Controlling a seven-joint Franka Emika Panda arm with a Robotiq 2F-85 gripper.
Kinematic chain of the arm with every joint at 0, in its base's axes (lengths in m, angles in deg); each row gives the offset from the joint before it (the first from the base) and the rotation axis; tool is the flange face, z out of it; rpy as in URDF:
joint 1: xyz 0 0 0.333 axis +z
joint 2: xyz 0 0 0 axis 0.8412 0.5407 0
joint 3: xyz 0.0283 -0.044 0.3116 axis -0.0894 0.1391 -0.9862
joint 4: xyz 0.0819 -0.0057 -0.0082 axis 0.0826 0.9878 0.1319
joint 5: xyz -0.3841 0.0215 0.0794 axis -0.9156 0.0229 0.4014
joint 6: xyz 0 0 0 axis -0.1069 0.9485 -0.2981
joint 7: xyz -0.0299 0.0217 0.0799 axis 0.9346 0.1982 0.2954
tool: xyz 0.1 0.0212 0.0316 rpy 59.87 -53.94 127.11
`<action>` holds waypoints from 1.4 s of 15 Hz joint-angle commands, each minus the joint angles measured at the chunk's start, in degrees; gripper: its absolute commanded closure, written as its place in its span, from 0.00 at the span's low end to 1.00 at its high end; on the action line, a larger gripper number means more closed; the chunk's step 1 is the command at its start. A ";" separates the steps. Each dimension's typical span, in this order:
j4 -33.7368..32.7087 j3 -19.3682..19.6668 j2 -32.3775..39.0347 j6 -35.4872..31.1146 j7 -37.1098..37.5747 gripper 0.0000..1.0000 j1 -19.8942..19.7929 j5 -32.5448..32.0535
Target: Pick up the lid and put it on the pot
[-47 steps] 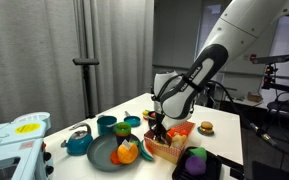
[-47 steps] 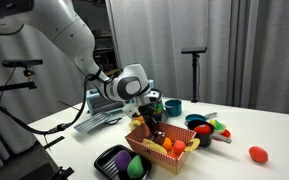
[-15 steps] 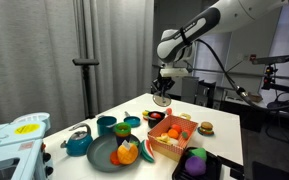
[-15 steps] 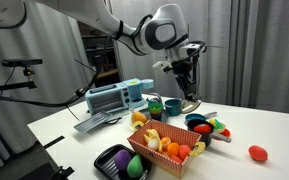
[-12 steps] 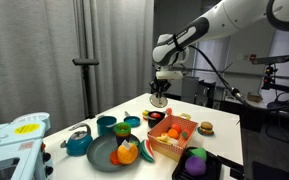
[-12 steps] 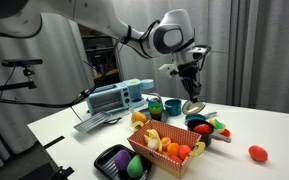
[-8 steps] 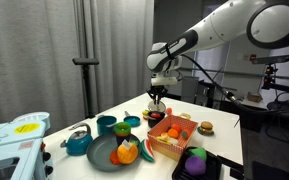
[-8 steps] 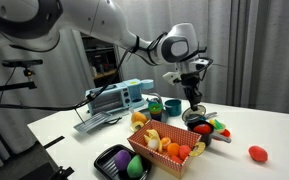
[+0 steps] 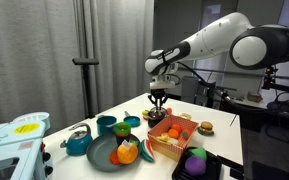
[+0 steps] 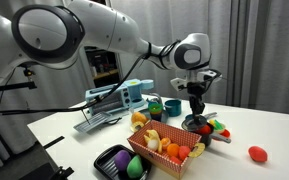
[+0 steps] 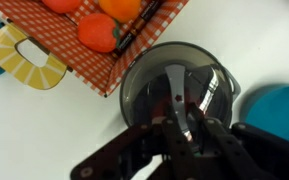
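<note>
My gripper (image 11: 180, 128) is shut on the upright handle of a round glass lid (image 11: 144, 85) with a dark rim. The lid hangs flat right over a dark pot (image 10: 200, 129) that stands just beyond the orange basket. I cannot tell whether lid and pot touch. In both exterior views the gripper (image 9: 158, 102) (image 10: 196, 108) points straight down over the pot, with the lid (image 10: 196, 121) just under the fingers. The pot's inside shows through the lid in the wrist view.
An orange checked basket (image 9: 172, 138) (image 11: 104, 60) of toy fruit stands beside the pot. Teal cookware (image 9: 106, 124) (image 11: 281, 108), a green plate (image 9: 106, 154), a black tray (image 10: 117, 160), a yellow-white cup (image 11: 24, 55) and a red toy (image 10: 256, 153) lie around. A light blue appliance (image 10: 114, 98) stands at the table edge.
The gripper has come down from high above the table with the lid in it, stopping right over the pot behind the basket.
</note>
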 commanded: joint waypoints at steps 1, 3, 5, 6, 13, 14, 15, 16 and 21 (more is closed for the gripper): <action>-9.51 -0.84 5.03 5.34 3.40 0.96 -2.99 2.69; -11.89 -0.63 6.40 4.65 4.96 0.96 -3.42 2.69; -13.98 -0.61 7.54 3.61 6.52 0.96 -3.44 2.43; -14.86 -0.75 7.93 3.61 7.54 0.96 -3.51 2.53; -18.66 -1.61 12.61 6.09 12.61 0.96 -4.72 2.66; -18.87 -1.93 13.05 7.24 12.89 0.96 -5.39 3.06; -19.12 -2.31 13.41 8.32 13.39 0.96 -6.01 3.58; -19.49 -2.68 13.75 9.35 13.95 0.96 -6.65 4.18; -22.37 -6.15 14.13 14.02 17.29 0.96 -10.20 10.25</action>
